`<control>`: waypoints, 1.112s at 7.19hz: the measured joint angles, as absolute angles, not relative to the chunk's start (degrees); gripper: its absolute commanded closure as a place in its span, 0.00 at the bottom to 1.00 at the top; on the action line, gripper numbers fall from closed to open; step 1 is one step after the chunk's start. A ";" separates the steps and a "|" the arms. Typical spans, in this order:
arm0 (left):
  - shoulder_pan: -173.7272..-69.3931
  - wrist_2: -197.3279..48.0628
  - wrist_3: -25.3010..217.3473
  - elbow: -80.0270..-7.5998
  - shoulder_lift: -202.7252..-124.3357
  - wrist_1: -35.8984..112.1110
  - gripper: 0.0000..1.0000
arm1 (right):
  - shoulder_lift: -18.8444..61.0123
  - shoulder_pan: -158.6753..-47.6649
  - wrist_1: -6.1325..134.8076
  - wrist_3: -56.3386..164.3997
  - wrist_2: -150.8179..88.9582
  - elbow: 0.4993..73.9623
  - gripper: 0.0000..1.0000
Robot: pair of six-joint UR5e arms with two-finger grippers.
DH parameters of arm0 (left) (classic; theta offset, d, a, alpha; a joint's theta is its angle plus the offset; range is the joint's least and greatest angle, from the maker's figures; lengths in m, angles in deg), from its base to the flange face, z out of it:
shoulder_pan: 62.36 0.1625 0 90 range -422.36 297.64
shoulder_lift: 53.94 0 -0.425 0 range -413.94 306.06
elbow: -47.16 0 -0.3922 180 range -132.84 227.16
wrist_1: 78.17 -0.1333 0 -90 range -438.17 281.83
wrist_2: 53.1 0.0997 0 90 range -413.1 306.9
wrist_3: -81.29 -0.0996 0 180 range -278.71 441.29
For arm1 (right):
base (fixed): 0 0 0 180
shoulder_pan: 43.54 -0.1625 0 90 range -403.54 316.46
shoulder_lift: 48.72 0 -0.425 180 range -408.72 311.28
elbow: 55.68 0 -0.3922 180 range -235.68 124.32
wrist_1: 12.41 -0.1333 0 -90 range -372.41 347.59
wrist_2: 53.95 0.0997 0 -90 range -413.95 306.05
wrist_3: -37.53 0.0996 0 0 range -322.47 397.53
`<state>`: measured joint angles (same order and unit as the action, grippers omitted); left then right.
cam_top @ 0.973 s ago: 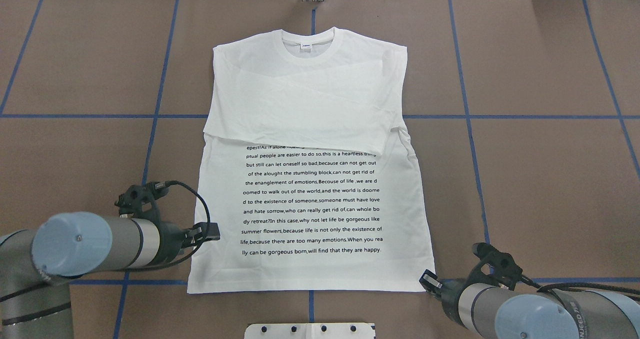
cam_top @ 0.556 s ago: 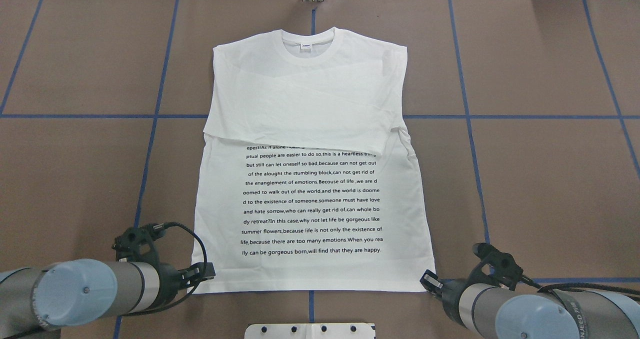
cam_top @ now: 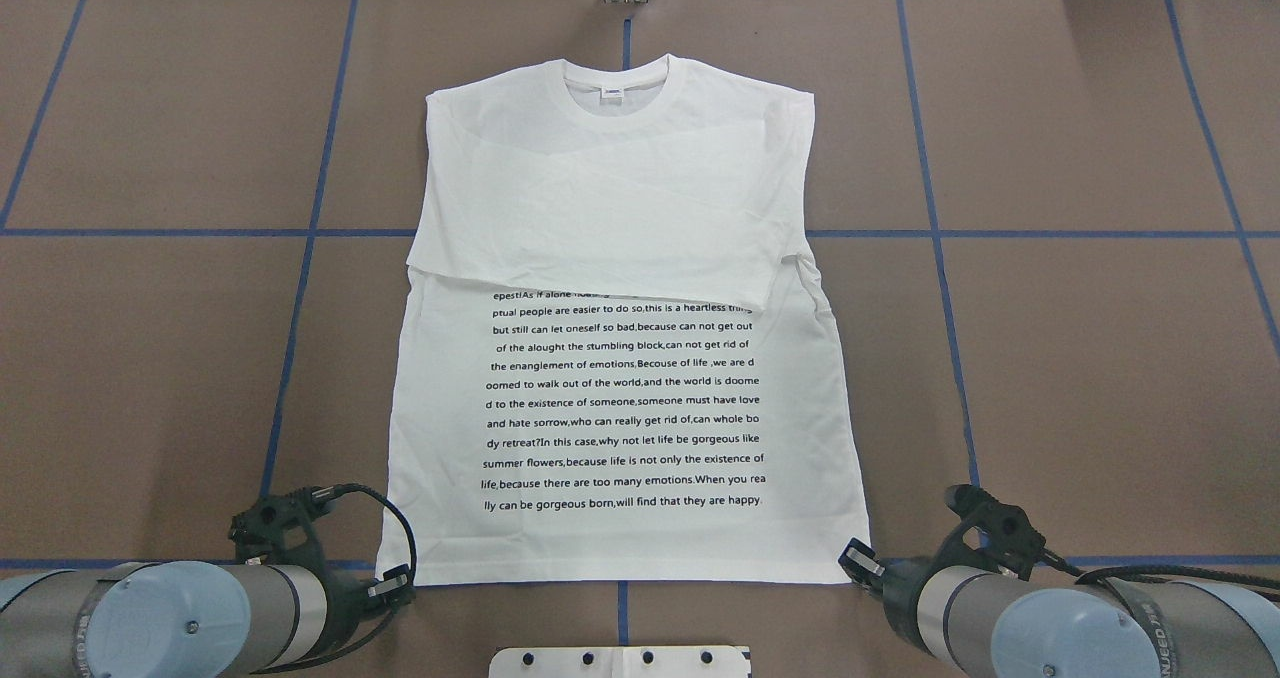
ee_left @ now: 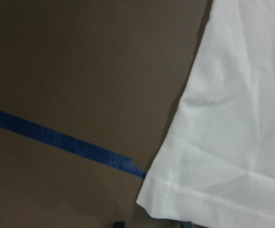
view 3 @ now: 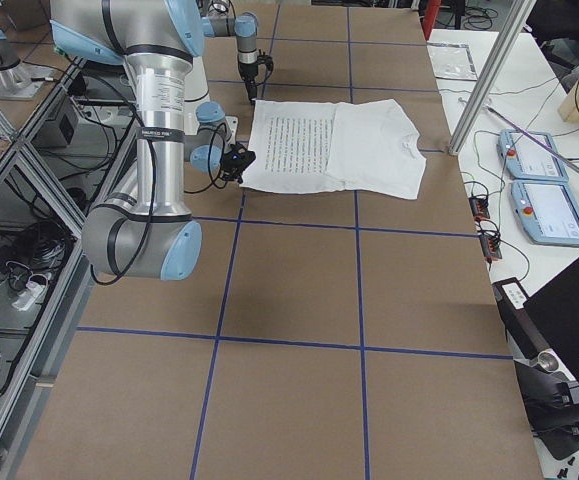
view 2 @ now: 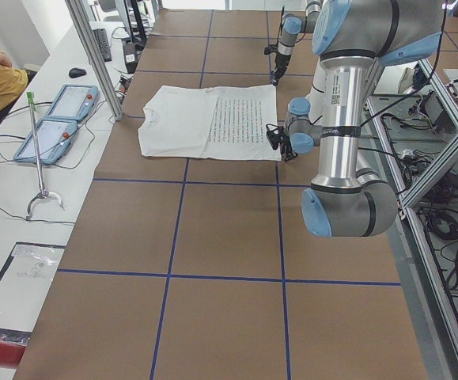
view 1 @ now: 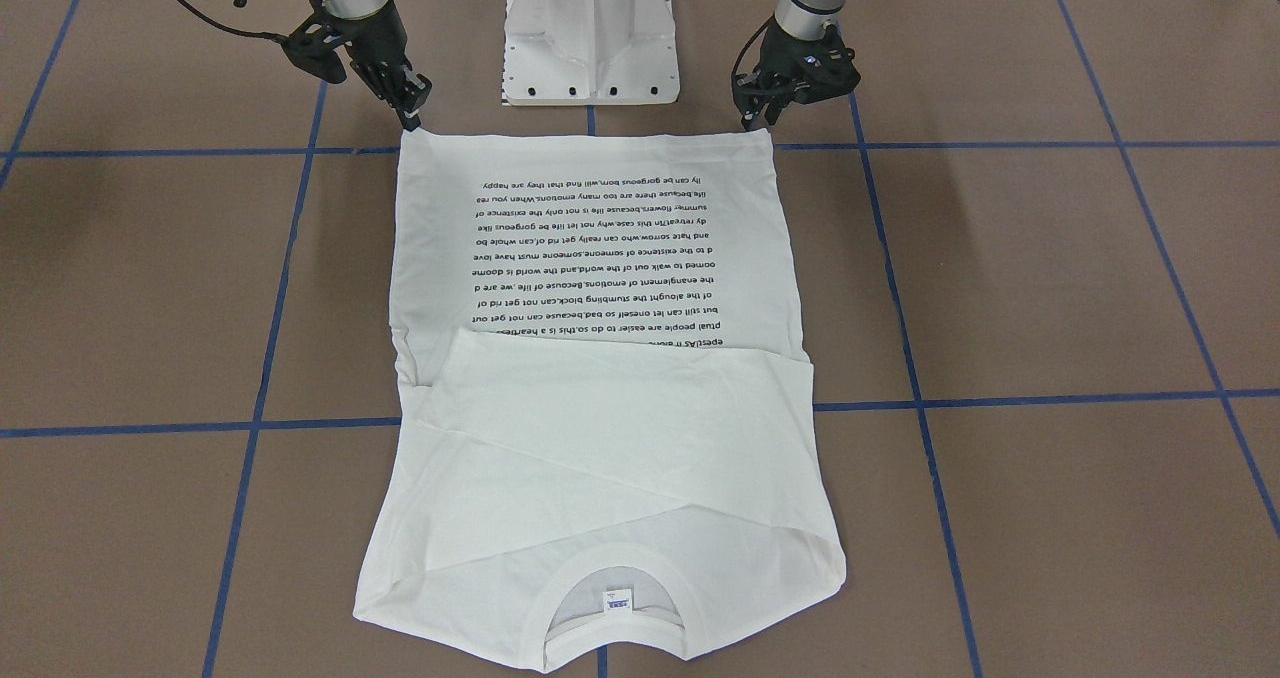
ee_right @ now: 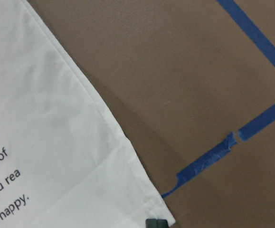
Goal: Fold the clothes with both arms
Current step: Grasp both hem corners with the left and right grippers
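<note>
Brown table (cam_top: 1100, 378), crossed by blue tape lines (cam_top: 1000, 233). The left gripper (cam_top: 393, 586) waits at the near left corner of the white T-shirt (cam_top: 620, 408), its fingers spread. The shirt lies flat, with its sleeves (cam_top: 600, 218) folded over the top words. The right gripper (cam_top: 858, 561) is pressed together on the near right corner. A white base (cam_top: 620, 661) sits between the arms.

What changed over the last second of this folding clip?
The left gripper moved back toward the robot along the T-shirt's left edge, from beside the printed text to the near left hem corner. It has not gripped the cloth yet. The right gripper stayed at the near right hem corner. The shirt lies as before, flat with its sleeves folded across the chest.
</note>
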<state>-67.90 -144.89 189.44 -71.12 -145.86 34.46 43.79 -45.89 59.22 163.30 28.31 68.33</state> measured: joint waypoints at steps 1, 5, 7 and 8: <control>-68.19 -144.87 189.32 -71.18 -145.86 34.43 0.52 | 43.80 -45.90 59.22 163.30 28.31 68.33 1.00; -68.61 -144.77 188.97 -71.14 -145.77 34.33 0.82 | 43.81 -45.97 59.22 163.32 28.31 68.41 1.00; -68.72 -144.50 188.96 -71.01 -145.73 34.27 1.00 | 43.85 -45.99 59.24 163.32 28.31 68.71 1.00; -68.70 -144.12 188.96 -71.00 -145.72 34.23 1.00 | 43.90 -46.00 59.28 163.31 28.31 68.91 1.00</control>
<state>-68.70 -144.12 188.96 -71.00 -145.72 34.23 43.90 -46.00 59.28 163.31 28.31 68.91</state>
